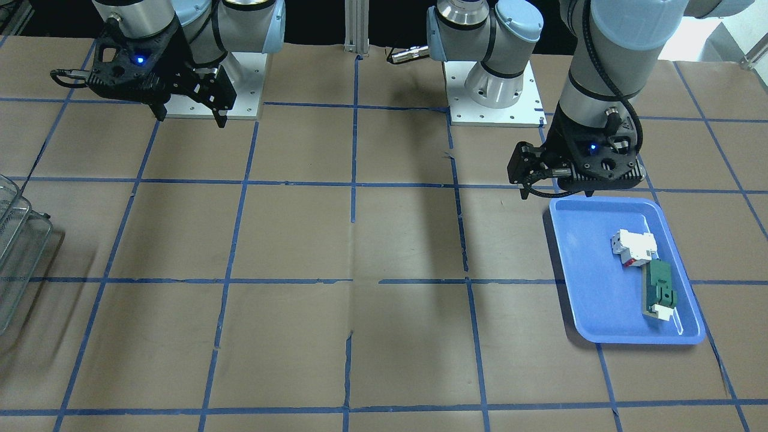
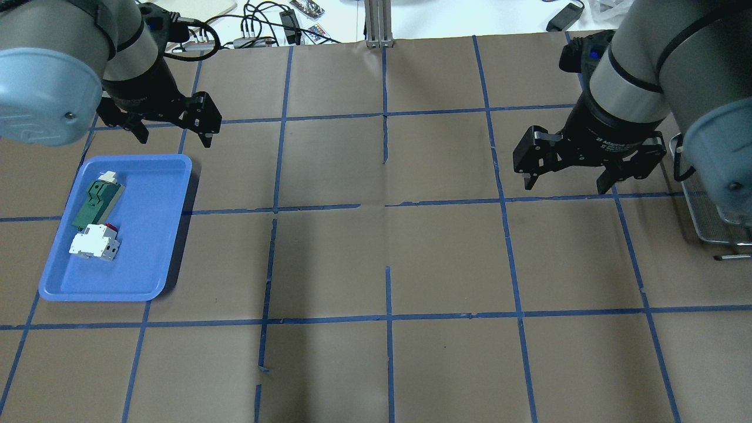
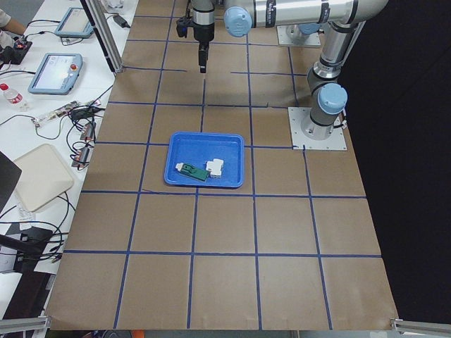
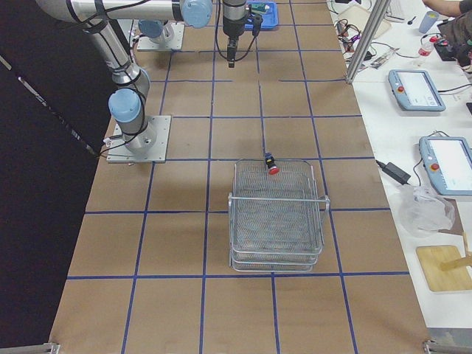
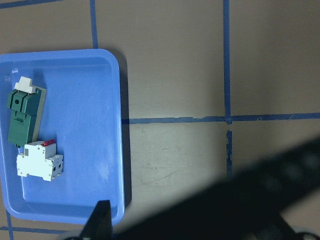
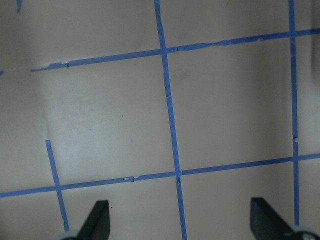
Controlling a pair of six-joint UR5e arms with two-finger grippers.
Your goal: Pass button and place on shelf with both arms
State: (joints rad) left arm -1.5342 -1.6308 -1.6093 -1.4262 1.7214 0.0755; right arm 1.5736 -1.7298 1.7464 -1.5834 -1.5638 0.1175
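The button (image 4: 271, 164), red cap and black collar, rests at the far rim of the wire-mesh shelf's (image 4: 276, 214) top tier; it shows only in the exterior right view. A part of the shelf also shows at the edge of the front view (image 1: 15, 252) and of the overhead view (image 2: 708, 217). My right gripper (image 2: 565, 183) hangs open and empty over bare table, apart from the shelf; it also shows in the front view (image 1: 192, 118) and in its wrist view (image 6: 181, 220). My left gripper (image 2: 175, 136) is open and empty above the blue tray's far edge (image 1: 558, 193).
A blue tray (image 2: 153, 235) holds a white-and-red breaker (image 2: 94, 244) and a green flat part (image 2: 97, 200); they also show in the left wrist view, breaker (image 5: 39, 165) and green part (image 5: 22, 117). Blue tape lines grid the brown table.
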